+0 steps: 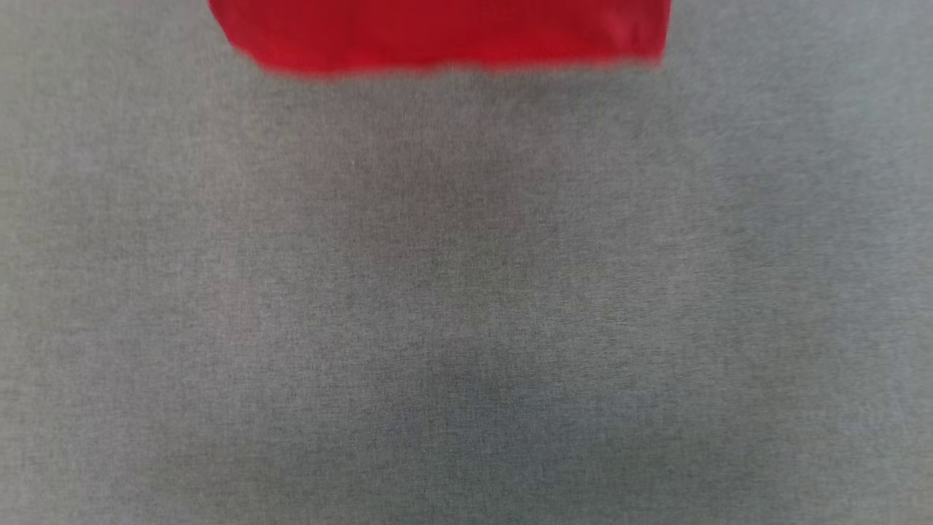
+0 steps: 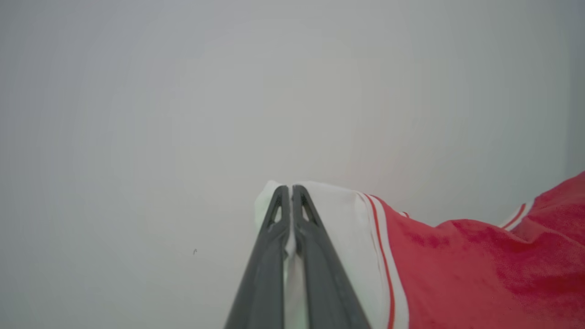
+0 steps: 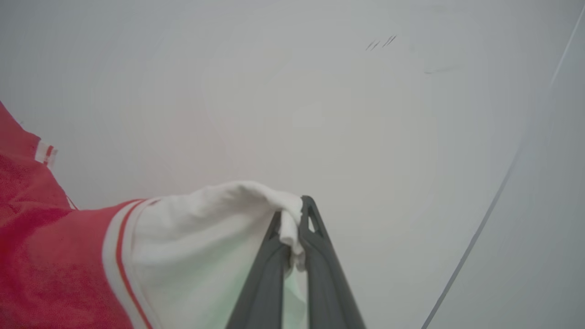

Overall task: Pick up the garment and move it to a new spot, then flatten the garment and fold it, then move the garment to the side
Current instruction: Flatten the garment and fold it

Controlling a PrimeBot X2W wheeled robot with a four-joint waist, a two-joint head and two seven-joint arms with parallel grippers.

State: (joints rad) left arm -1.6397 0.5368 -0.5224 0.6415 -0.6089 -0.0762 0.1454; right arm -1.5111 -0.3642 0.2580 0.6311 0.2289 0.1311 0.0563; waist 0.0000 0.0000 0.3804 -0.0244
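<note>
The garment [image 1: 444, 33] is red, and its blurred lower hem hangs at the top of the head view above a grey cloth-covered surface [image 1: 466, 306]. In the left wrist view my left gripper [image 2: 290, 189] is shut on a white sleeve of the garment [image 2: 347, 228], whose red body spreads to the right past red-and-white trim. My right gripper [image 3: 292, 205] is shut on the other white sleeve of the garment [image 3: 201, 233] in the right wrist view, with the red body at the left. The garment is held up, stretched between both grippers. The printed number is hidden.
A pale plain wall [image 2: 228, 91] lies behind the left gripper. Behind the right gripper is the same pale wall [image 3: 320, 100], with a thin line [image 3: 484, 210] running down its right side.
</note>
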